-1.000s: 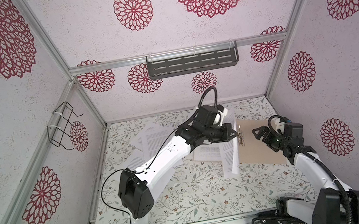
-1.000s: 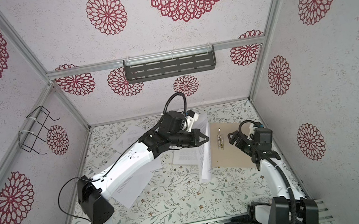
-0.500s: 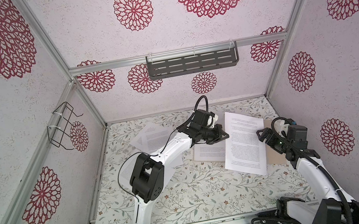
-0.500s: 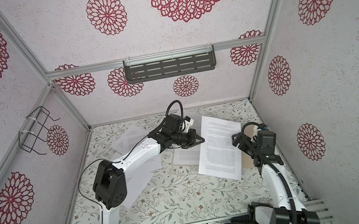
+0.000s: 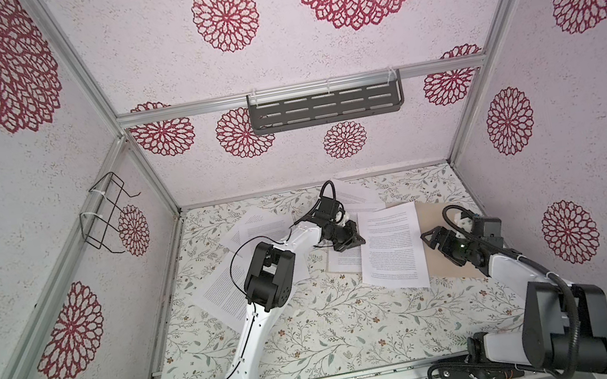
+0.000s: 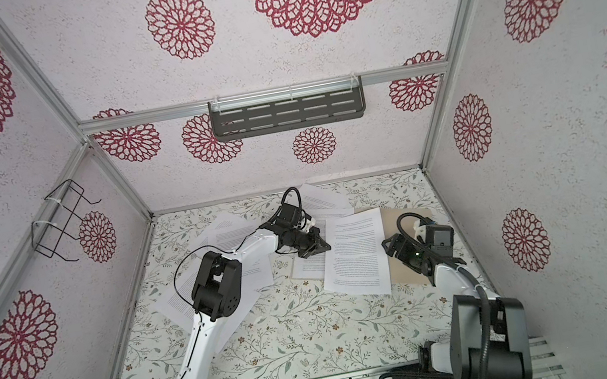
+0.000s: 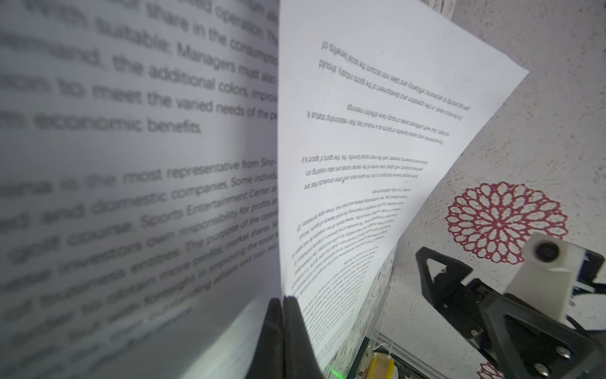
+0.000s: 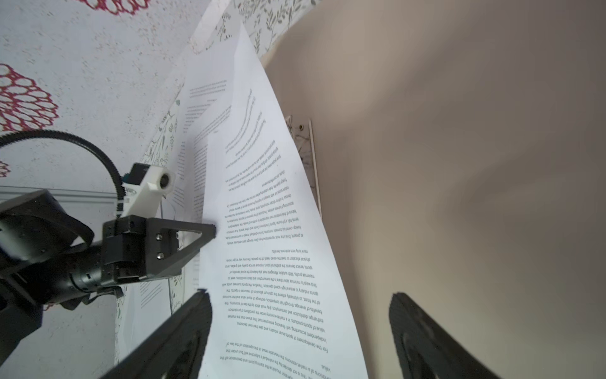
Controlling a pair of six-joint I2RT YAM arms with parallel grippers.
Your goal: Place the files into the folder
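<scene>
Within the last second the sheet [image 5: 390, 251] had swung from edge-on to nearly flat, covering only the middle of the open folder [image 5: 428, 208] at the table's [image 5: 319, 335] 3 o'clock. The left gripper [image 5: 359, 239] was still clamped on the sheet's 9 o'clock edge. The right gripper [image 5: 428, 238], jaws apart, waited at its 3 o'clock edge. This file was still askew, needing to be moved into place. Meanwhile other sheets [image 5: 227, 292] lay loose from 9 to 12 o'clock.
</scene>
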